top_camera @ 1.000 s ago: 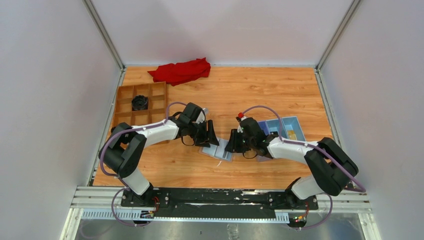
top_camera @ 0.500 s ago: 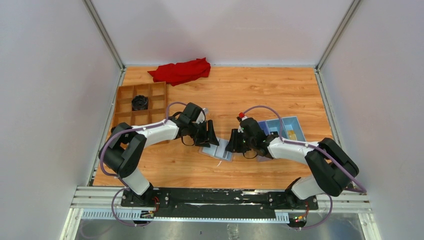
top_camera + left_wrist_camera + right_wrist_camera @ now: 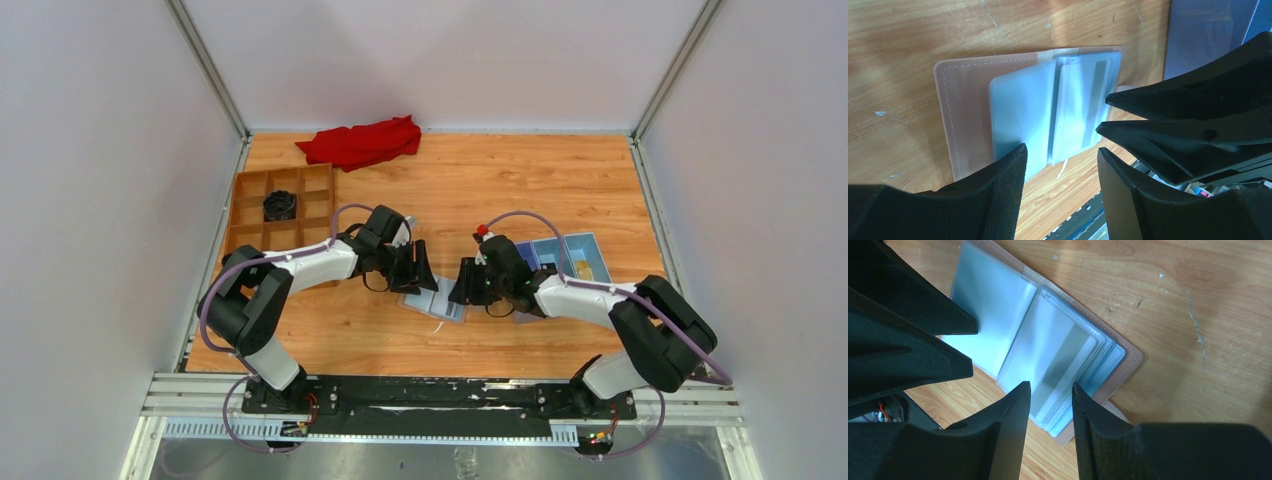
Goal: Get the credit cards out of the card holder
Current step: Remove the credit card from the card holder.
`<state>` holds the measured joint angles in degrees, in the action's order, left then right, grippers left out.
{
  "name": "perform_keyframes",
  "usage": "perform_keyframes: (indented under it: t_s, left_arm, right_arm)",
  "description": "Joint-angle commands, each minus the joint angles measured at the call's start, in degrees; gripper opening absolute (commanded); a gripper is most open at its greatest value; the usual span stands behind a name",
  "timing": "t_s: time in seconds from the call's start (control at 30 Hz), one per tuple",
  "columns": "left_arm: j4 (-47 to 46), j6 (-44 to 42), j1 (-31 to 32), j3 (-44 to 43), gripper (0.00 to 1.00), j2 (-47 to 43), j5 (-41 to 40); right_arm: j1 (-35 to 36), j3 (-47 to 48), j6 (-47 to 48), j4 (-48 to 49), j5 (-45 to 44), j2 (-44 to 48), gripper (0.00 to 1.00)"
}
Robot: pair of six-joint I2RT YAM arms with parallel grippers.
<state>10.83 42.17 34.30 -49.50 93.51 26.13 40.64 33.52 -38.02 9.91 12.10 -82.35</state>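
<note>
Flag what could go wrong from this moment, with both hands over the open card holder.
The left hand and right hand sit close together above the card holder; they could collide. The card lies inside stacked clear sleeves, so the right hand's open jaws might pinch a sleeve and drag the whole holder.

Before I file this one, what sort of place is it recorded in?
Probably a lab robot test cell: plain white walls box in a wood-grain table, two arms are bolted to a metal rail at its near edge, and loose props, a red cloth and compartment tray, sit on it.
</note>
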Motion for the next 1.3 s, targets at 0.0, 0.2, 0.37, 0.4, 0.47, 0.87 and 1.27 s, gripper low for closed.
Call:
perform_keyframes:
  t_s: [0.0,0.2,0.37,0.4,0.47,0.87,1.27]
  left_arm:
    - [0.34,-0.51,-0.2,-0.25,0.57,-1.16,0.41]
    - [0.35,-0.43,-0.2,-0.16,0.57,-1.44,0.41]
    - [0.51,-0.51,-0.2,-0.16,0.57,-1.52,0.24]
    - [0.51,-0.45,-0.2,-0.16,0.57,-1.51,0.3]
    - [0.51,-0.43,-0.2,-0.08,0.57,-1.59,0.32]
    - [0.91,-0.29,-0.2,-0.34,0.57,-2.42,0.25]
    - [7.37,-2.61,-1.48,-3.85,0.58,-8.7,-1.68]
  right_arm:
    - [0.94,-0.99,0.04,-0.13,-0.34,-1.94,0.41]
    - [1.17,0.17,0.27,0.37,0.83,-2.72,0.41]
    - [1.51,1.3,0.31,1.69,3.36,-2.54,0.4]
    - [1.54,1.38,0.3,2.32,4.01,-2.21,0.4]
    - [1.63,1.11,0.04,4.43,5.36,-0.8,0.4]
    - [1.96,-2.2,-1.68,18.25,10.95,3.32,0.41]
    - [1.94,-2.8,-2.45,11.56,5.7,3.08,0.41]
